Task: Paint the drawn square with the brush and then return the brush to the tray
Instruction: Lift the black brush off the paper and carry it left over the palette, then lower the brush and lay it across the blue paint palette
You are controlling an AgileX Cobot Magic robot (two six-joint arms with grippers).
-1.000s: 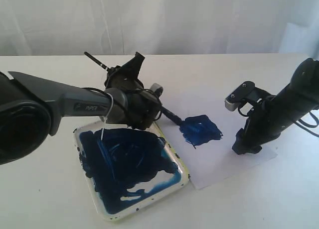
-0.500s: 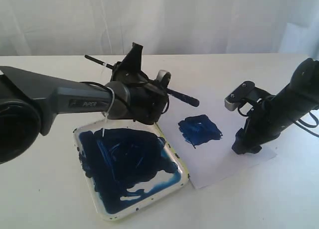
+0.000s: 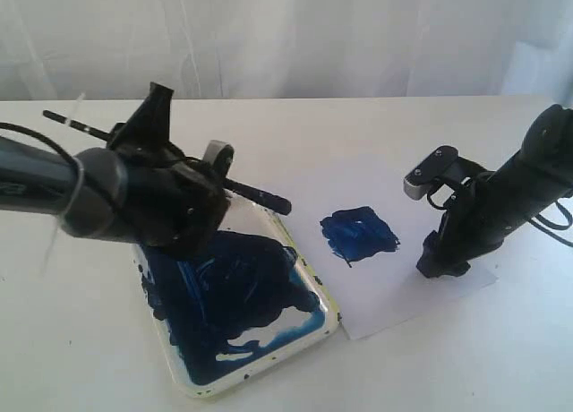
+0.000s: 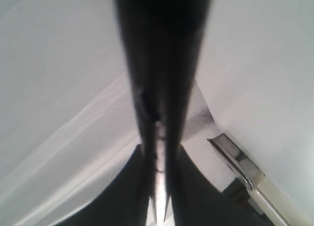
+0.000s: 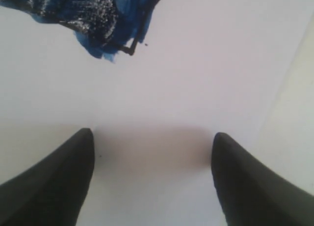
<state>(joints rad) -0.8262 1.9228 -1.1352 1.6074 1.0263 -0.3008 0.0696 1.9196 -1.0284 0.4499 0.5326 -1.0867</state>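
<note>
I see the drawn square [image 3: 360, 234] smeared dark blue with glossy streaks, just ahead of my black right fingers [image 5: 54, 186], on white paper [image 3: 403, 291]. The tray [image 3: 329, 321] has a yellowish speckled rim and dark blue smears inside. The brush [image 3: 260, 195] [image 4: 142, 64] between my black left fingers is black.

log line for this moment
left gripper: shut on brush, above tray | right gripper: open, over paper | drawn square: painted blue

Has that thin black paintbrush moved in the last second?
Yes. The thin black paintbrush has left the blue-painted square and swung leftward; its tip is now by the far corner of the white paint-smeared tray.
</note>
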